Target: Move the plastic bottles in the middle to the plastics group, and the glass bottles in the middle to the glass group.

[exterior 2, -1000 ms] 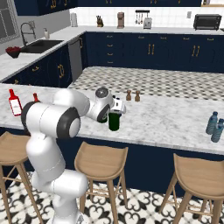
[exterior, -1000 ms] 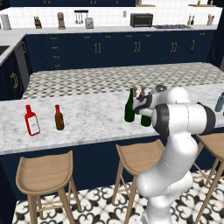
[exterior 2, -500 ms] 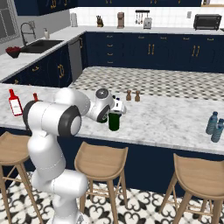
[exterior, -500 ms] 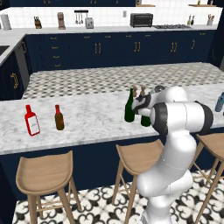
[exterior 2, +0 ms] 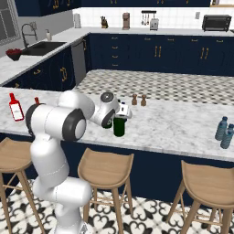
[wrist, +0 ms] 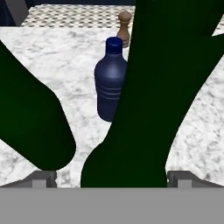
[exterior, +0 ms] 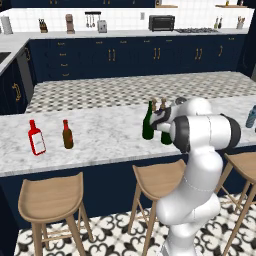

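In the hand view a tall dark green glass bottle [wrist: 131,109] stands right in front of my gripper [wrist: 111,177]. The gripper is open, with one fingertip on each side of the bottle's base and a gap on the left. A second green bottle [wrist: 30,127] leans across the left of that view. The small navy plastic bottle [wrist: 109,83] stands behind them. From the base, the two green bottles [exterior: 148,121] [exterior 2: 119,126] stand mid-counter at my hand [exterior 2: 122,111]. The red bottle [exterior: 36,137] and brown bottle [exterior: 67,134] stand far left. The pale blue bottle [exterior: 251,117] is far right.
Two small wooden shakers [exterior 2: 139,99] stand on the marble counter [exterior: 105,135] just behind the green bottles. Wooden stools [exterior: 50,197] line the counter's near side. Two pale blue bottles [exterior 2: 224,132] stand near the counter's right end.
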